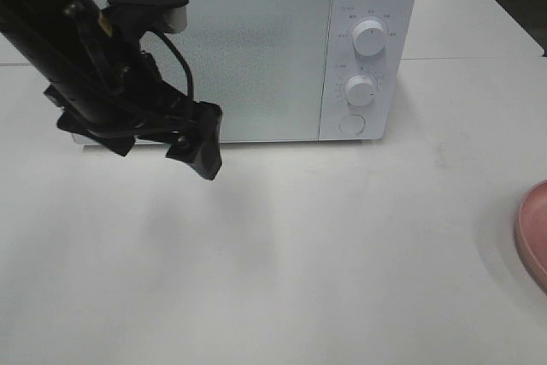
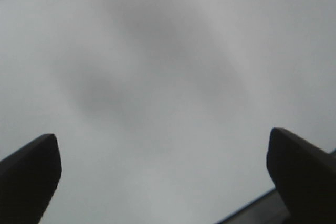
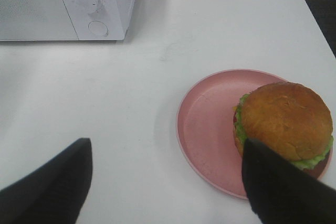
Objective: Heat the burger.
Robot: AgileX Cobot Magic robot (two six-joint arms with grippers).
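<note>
The burger [image 3: 286, 121], with a golden-brown bun and green lettuce, sits on a pink plate [image 3: 207, 129] in the right wrist view. My right gripper [image 3: 165, 182] is open and empty, above the table beside the plate, with one finger [image 3: 286, 184] overlapping the burger's edge in that view. In the exterior high view only the plate's rim [image 1: 532, 232] shows at the right edge; the burger and the right arm are out of view. The white microwave [image 1: 256, 49] stands at the back with its door shut. My left gripper [image 1: 198, 144] is open and empty, hanging in front of the microwave's lower left; its wrist view [image 2: 165, 177] shows only blurred white surface.
The microwave has two round knobs [image 1: 369, 38] and a door button [image 1: 351, 125] on its right panel. The white table [image 1: 282, 254] extends in front of the microwave. The table's right edge [image 3: 315, 19] is near the plate.
</note>
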